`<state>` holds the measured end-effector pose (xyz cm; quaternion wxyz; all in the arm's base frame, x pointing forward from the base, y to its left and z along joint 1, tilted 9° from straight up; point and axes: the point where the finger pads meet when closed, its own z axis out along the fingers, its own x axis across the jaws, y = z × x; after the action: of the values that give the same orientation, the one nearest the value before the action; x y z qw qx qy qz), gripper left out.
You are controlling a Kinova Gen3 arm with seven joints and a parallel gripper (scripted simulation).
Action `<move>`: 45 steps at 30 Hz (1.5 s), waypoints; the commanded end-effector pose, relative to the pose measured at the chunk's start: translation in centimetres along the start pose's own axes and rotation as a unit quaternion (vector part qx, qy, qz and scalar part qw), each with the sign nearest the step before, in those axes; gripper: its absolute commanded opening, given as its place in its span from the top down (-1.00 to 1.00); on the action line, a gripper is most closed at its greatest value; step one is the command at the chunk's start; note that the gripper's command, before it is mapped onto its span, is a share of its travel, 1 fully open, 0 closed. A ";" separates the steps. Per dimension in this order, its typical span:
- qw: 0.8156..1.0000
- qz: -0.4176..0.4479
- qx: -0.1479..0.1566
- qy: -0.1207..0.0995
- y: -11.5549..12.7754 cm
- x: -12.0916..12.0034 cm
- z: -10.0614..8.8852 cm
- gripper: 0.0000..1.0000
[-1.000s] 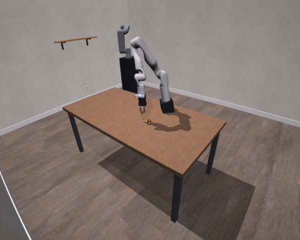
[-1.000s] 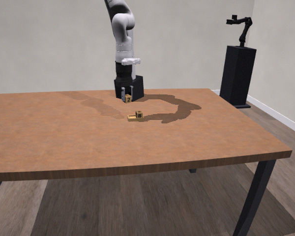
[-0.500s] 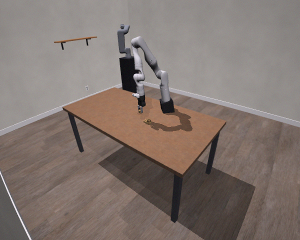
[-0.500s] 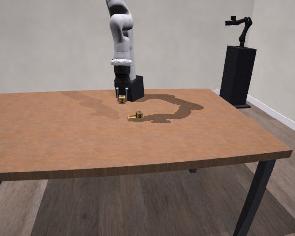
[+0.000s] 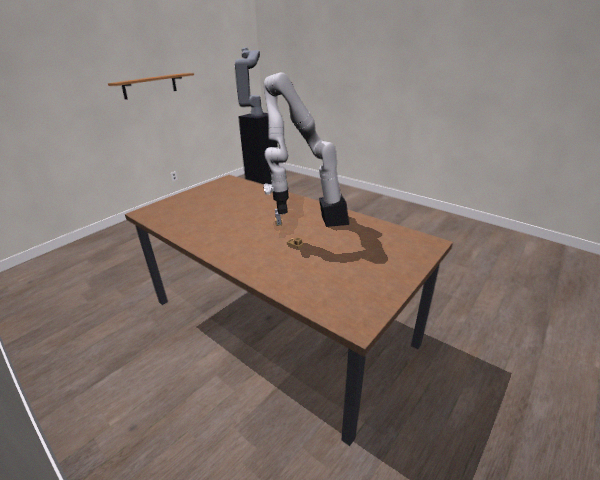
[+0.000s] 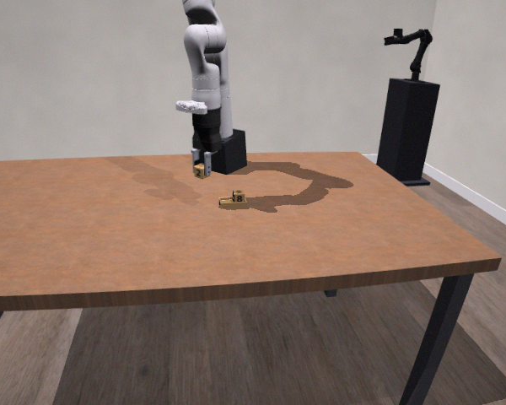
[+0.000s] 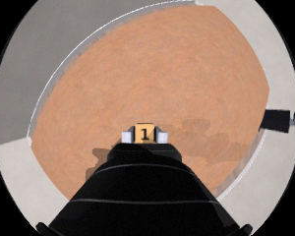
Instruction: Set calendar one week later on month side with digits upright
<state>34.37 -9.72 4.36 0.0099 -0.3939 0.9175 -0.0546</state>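
My gripper (image 6: pixel 201 170) points down and is shut on a small wooden digit cube (image 6: pixel 199 170), held above the table, to the left of and behind the tray. The held cube shows a 2 on the side facing the exterior camera and a 1 in the wrist view (image 7: pixel 144 134). The gripper also shows in the top view (image 5: pixel 278 219). The small wooden tray (image 6: pixel 233 202) lies flat on the table. A second cube (image 6: pixel 238 197) stands in its right part, showing an 8. The tray's left part holds no cube. The tray is tiny in the top view (image 5: pixel 295 241).
The arm's black base (image 6: pixel 230 152) stands on the table behind the gripper. A black pedestal with a second arm (image 6: pixel 406 131) stands on the floor beyond the table's far right corner. A wall shelf (image 5: pixel 150 80) hangs far off.
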 end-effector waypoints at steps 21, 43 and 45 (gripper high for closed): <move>0.925 0.381 0.002 -0.004 -0.4 1.9 0.0 -0.20; 0.715 0.699 0.003 -0.011 -0.1 3.1 0.0 -0.20; 0.691 0.722 0.002 -0.011 -0.1 3.2 0.0 -0.20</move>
<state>32.13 -12.24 4.39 0.0559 0.3794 0.9231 -0.0289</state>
